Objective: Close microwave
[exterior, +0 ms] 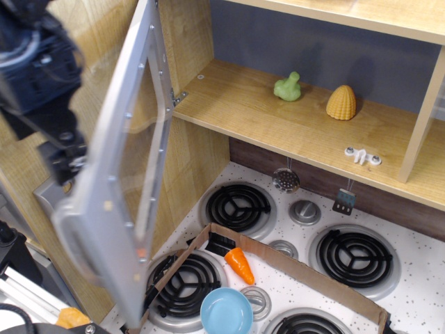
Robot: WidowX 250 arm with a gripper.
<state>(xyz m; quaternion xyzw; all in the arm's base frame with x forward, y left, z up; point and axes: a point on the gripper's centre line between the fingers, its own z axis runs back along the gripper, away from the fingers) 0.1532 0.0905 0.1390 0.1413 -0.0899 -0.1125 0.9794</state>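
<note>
Standing ajar at nine o'clock, the microwave (122, 174) shows its door nearly edge-on — hinged by the wooden shelf (278, 118). Blurred gripper (59, 156) touches the door's outer face at ten o'clock — spread or pressed together, I cannot tell.

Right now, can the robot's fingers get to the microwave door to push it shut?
Probably yes. The gripper is already right behind the door's outer face, near its free edge, and nothing stands between them. The picture is blurred there, so actual contact cannot be told.
</note>
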